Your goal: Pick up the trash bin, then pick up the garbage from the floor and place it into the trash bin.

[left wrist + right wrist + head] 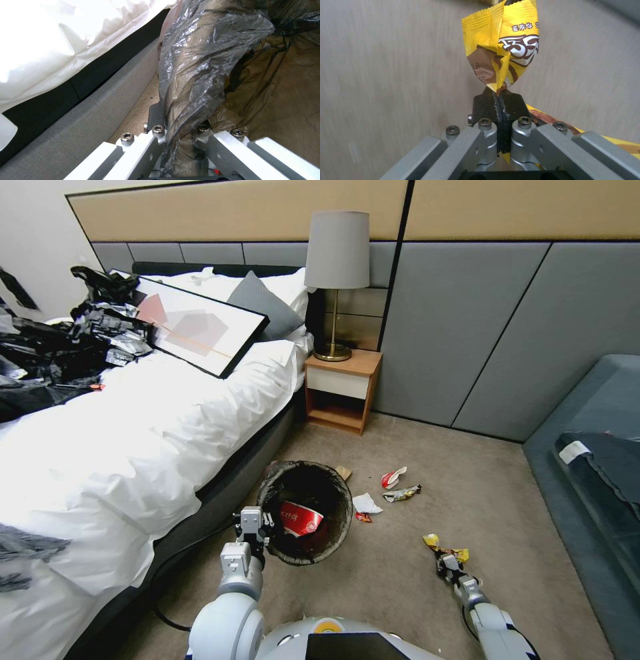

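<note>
**Q:** What does each pincer hold?

**A:** The left pincer [257, 521] is clamped on the rim of the trash bin [305, 511], its jaws closed over the black bag liner [196, 67] on the side nearest the bed [133, 447]. The right pincer [499, 100] is pressed together on the middle of a yellow snack packet [506, 50], which stands up from the jaws above the carpet floor [413, 580].

**Q:** Where are the task's things?

**A:** The bin sits close beside the bed frame, open mouth up, with a red-and-white wrapper [300, 519] already inside. The held packet is well apart from the bin, on the robot's right. More litter lies on the floor beyond the bin: a white tissue [366, 504], a red-and-white wrapper [393, 477], a dark crumpled packet [402, 493] and a cardboard scrap [343, 472] just beside the rim.

**Q:** How is the step done well?

**A:** The judgement is that the packet must travel to the bin mouth. The grip is on the packet's pinched middle, so a smooth carry seems wise. Release should come only when the packet is fully over the opening, clear of the liner's folded edge. The left pincer should keep the bin steady and level, so the rim does not tilt away.
</note>
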